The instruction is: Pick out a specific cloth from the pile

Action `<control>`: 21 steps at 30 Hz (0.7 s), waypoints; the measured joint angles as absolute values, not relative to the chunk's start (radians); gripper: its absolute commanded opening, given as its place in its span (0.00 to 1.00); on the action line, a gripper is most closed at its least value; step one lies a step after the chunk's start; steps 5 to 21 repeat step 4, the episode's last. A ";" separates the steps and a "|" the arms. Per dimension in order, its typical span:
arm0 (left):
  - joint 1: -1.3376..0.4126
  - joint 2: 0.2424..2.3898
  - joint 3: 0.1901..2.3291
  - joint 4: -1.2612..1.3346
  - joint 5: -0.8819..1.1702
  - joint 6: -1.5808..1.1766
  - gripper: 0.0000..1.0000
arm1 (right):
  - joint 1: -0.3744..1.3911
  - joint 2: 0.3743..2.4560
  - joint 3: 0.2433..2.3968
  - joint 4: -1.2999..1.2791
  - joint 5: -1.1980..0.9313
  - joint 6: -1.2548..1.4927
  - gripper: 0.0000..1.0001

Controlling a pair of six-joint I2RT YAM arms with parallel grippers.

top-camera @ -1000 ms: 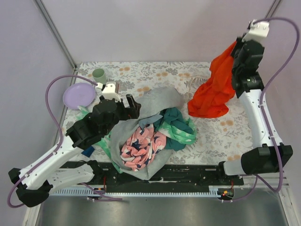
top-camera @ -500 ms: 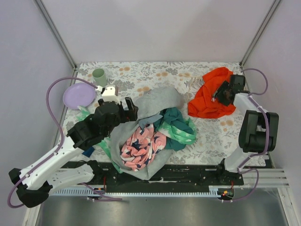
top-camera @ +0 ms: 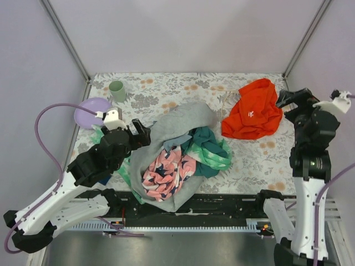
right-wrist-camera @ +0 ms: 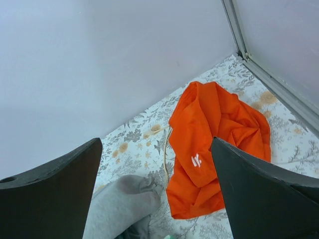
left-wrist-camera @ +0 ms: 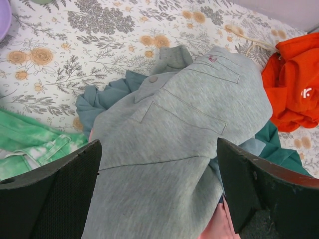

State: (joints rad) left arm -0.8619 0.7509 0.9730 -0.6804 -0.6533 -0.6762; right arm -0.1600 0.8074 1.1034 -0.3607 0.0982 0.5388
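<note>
The right claw (right-wrist-camera: 155, 144) is spread wide and empty, with the orange-red cloth (right-wrist-camera: 219, 119) lying ahead below it. The left claw (left-wrist-camera: 158, 144), equally wide and empty, hovers above the grey garment (left-wrist-camera: 174, 129).

a table covering (top-camera: 166, 88) printed with grey leaves and orange-tan flowers on white spreads over the whole work surface. in the far left corner a pale green cup (top-camera: 117, 89) stands upright, mouth up. just nearer and to the left of it lies a round lilac plate (top-camera: 87, 116), close to the left edge. a thin cream cord (top-camera: 228, 98) curls on the print toward the far right. plain pale lilac-grey walls (top-camera: 183, 33) close the far, left and right sides, with a slanting metal post (top-camera: 67, 41) at the far left corner and a second post (top-camera: 302, 40) at the far right. along the near edge runs a black rail (top-camera: 222, 202), with a white slotted strip (top-camera: 183, 226) just nearer.
</note>
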 measured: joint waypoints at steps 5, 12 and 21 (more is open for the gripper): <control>-0.862 0.712 0.963 -0.698 -0.663 -0.700 1.00 | -0.161 0.677 0.984 -0.372 0.095 0.559 0.98; -0.862 0.712 0.963 -0.698 -0.663 -0.700 1.00 | -0.161 0.677 0.984 -0.372 0.095 0.559 0.98; -0.862 0.712 0.963 -0.698 -0.663 -0.700 1.00 | -0.161 0.677 0.984 -0.372 0.095 0.559 0.98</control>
